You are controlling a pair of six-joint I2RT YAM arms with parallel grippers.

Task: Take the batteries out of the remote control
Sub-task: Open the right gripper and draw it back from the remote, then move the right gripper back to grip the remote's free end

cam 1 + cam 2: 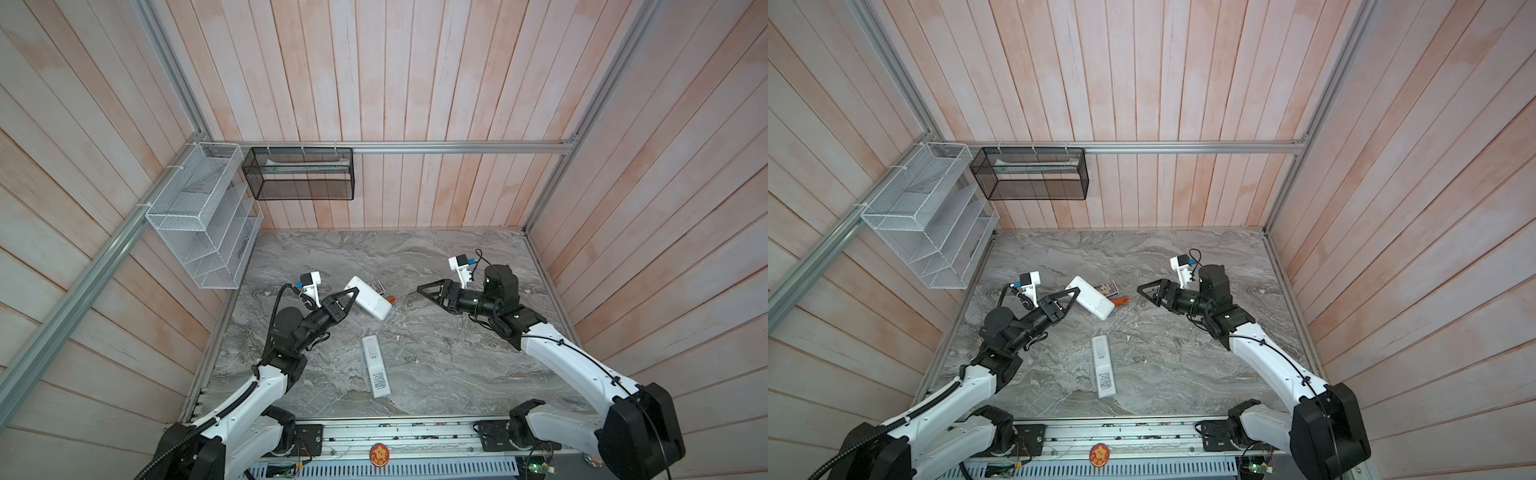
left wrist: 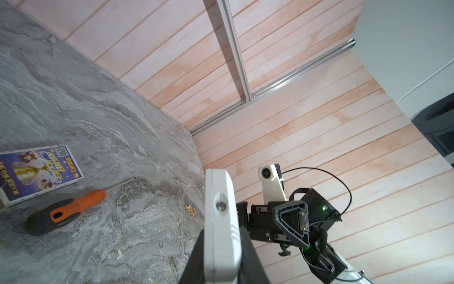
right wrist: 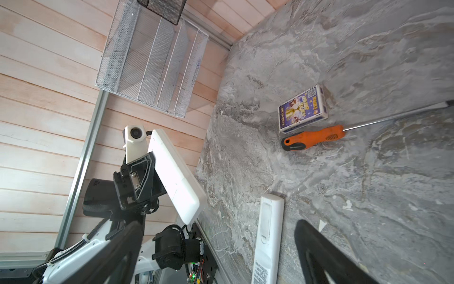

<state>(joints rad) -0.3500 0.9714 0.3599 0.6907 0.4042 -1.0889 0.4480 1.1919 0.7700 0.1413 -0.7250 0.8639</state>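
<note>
A white mesh rack and a black mesh basket hung on the walls by the far left corner of the grey marble table. Left of the table's centre, the left gripper was nearly closed, its jaws clamped on a broad white remote control. The remote was held tilted, and its smooth face showed in both top views. Whether its batteries were inside could not be told. Just behind it, toward the far edge, a small purple card box lay flat, with an orange-handled screwdriver right beside it on the table. A slimmer white remote lay label side up near the middle of the front edge, well apart from both grippers. Right of centre, the right gripper hung above the table with its jaws spread wide and nothing between them, pointing toward the held remote.
</note>
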